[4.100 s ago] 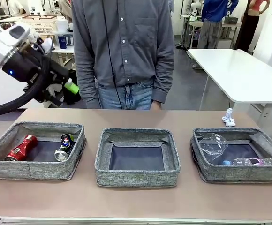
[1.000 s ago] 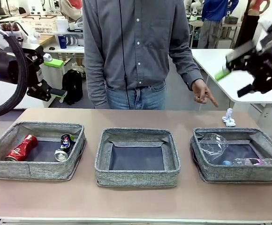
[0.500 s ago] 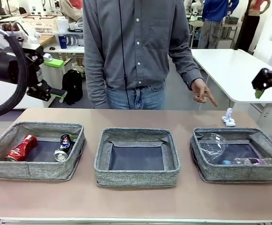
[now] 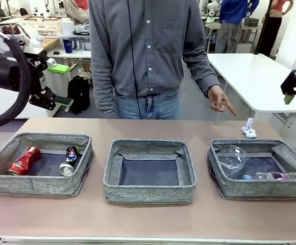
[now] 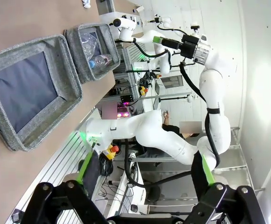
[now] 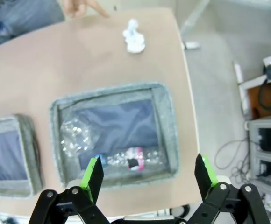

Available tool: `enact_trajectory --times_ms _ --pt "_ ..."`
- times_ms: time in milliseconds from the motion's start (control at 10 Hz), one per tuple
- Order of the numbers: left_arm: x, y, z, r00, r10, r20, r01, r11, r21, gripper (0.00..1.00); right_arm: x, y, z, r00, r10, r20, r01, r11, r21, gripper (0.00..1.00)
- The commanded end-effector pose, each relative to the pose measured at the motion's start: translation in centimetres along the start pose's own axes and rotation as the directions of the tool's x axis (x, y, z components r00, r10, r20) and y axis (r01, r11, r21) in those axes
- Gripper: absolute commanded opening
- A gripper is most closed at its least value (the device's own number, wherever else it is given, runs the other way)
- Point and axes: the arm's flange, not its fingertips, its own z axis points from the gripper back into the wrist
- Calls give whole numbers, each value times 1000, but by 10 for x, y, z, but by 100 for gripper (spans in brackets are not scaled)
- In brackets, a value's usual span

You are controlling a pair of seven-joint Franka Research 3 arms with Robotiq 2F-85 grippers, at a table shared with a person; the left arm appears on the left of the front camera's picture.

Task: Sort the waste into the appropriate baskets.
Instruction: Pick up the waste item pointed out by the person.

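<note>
- Three shallow grey woven-fabric baskets are lined up along the brown worktop (image 4: pixel 148 219), presumably so that each kind of waste gets its own: the left basket (image 4: pixel 15 181), the middle basket (image 4: pixel 149 193) and the right basket (image 4: pixel 255 190).
- A crushed red can (image 4: pixel 23 161) and a dark printed can with silver ends (image 4: pixel 69 160) are seen lying in the left basket, side by side.
- A piece of crumpled clear plastic (image 4: pixel 231 157) and a clear blue-capped plastic bottle (image 4: pixel 268 176) are held in the right basket; nothing can be seen in the middle basket.
- One white paper wad (image 4: pixel 248 128) is left on the worktop, just behind the right basket, and is pointed at by the person's hand (image 4: pixel 221 102), probably as a cue.
- The right claw (image 6: pixel 148 177) is held high over the right basket with its fingers spread wide, nothing between them; it is judged well placed to go for the wad.
- The left claw (image 5: pixel 147 176) is likewise spread and carries nothing, raised clear at the left, likely out of the way.
</note>
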Motion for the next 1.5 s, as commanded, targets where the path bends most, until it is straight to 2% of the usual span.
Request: enact_trajectory --times_ms 0,100,300,600,700,800,900,1100,1200,1400 --pt "-1 -1 0 1000 -17 -4 17 1000 -6 100 55 -25 -29 995 95 -14 -94 994 49 100" --pt "-1 -1 0 1000 -17 -4 17 1000 -6 100 87 -43 -58 990 138 -42 -133 986 105 100" --pt "-1 -1 0 1000 -17 -4 17 1000 -6 100 133 -72 -123 992 106 -73 -93 981 169 100" --pt "-1 -1 0 1000 -17 -4 17 1000 -6 100 153 -43 -201 976 213 -55 -176 908 380 100" --pt "-1 -1 0 1000 -17 -4 17 1000 -6 100 154 -29 -216 968 240 -68 -188 882 432 100" --pt "-1 -1 0 1000 -17 -4 17 1000 -6 100 150 -22 -224 959 255 -127 -172 874 455 100" --pt "-1 -1 0 1000 -17 -4 17 1000 -6 100 147 -27 -217 979 188 -75 -151 926 347 100" --pt "-1 -1 0 1000 -17 -4 17 1000 -6 100 147 -27 -217 979 188 -75 -151 926 347 100" --pt "-1 -1 0 1000 -17 -4 17 1000 -6 100 147 -15 -227 973 215 -89 -163 904 396 100" --pt "-1 -1 0 1000 -17 -4 17 1000 -6 100 172 -28 -278 968 186 -171 -117 930 349 100"
